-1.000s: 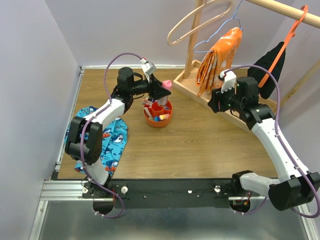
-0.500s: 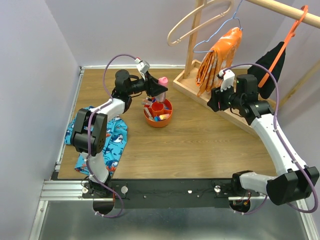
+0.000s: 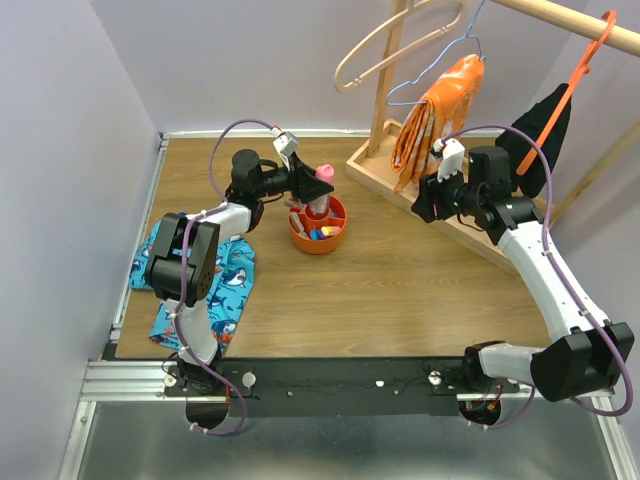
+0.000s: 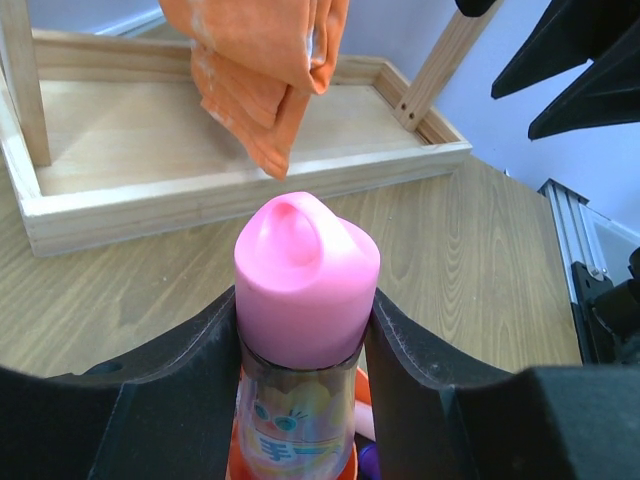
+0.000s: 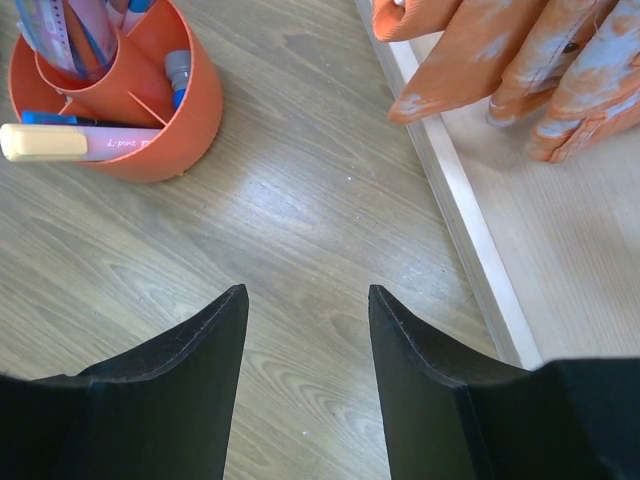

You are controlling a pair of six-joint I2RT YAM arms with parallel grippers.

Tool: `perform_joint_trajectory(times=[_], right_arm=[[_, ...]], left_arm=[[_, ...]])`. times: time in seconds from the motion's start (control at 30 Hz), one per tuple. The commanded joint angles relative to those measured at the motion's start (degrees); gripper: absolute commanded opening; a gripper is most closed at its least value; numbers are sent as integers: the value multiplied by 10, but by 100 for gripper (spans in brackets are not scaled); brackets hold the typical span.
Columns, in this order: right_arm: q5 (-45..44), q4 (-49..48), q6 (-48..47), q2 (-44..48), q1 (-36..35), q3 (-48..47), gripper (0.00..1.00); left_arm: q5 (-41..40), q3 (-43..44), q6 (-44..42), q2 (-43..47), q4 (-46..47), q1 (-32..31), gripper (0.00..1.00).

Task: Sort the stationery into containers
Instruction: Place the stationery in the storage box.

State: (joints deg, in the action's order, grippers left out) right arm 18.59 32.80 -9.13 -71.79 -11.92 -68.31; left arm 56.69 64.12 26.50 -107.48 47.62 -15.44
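Over the bowl (image 5: 170, 140), the left gripper (image 4: 305, 340) clamps a pink-capped marker (image 4: 306, 262) upright, long axis vertical; the right gripper (image 5: 305, 295), jaws apart and empty, hangs well right of the bowl.

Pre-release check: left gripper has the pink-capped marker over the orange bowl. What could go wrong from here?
1. The left gripper clamps the pink-capped marker near its cap; on release it may tip and miss the orange bowl.
2. The central cup already holds pens, so the marker could jam.
3. The yellow-capped highlighter lies across the rim; a descending finger might knock it out.
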Motion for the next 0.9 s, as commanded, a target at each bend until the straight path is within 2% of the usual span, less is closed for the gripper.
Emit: perform_joint_trajectory(times=[0.0,0.17,0.2,0.3,0.4,0.57,0.63,0.67,0.7,0.87], right_arm=[[12,7,-11,-5,3,-18,59],[17,5,-14,-10,3,-19,60],[20,5,-14,-11,3,-20,60],[23,4,-15,-14,3,-23,60],[26,3,-16,-15,3,-27,60],[29,2,-15,-11,2,-24,60],[32,2,-15,-7,2,-20,60],[32,2,-16,-5,3,-17,60],[32,4,-17,-4,3,-16,60],[30,10,-22,13,3,-7,60]], left_arm=[[18,-15,3,-3,48,4,0],[23,-21,2,-2,56,10,1],[25,-21,9,-1,63,12,19],[33,-30,14,5,88,15,39],[49,-45,32,14,128,20,47],[56,-62,16,26,117,23,49],[59,-69,19,28,128,23,53],[59,-73,21,28,133,23,60],[59,-77,21,31,137,23,98],[55,-87,21,46,138,23,99]])
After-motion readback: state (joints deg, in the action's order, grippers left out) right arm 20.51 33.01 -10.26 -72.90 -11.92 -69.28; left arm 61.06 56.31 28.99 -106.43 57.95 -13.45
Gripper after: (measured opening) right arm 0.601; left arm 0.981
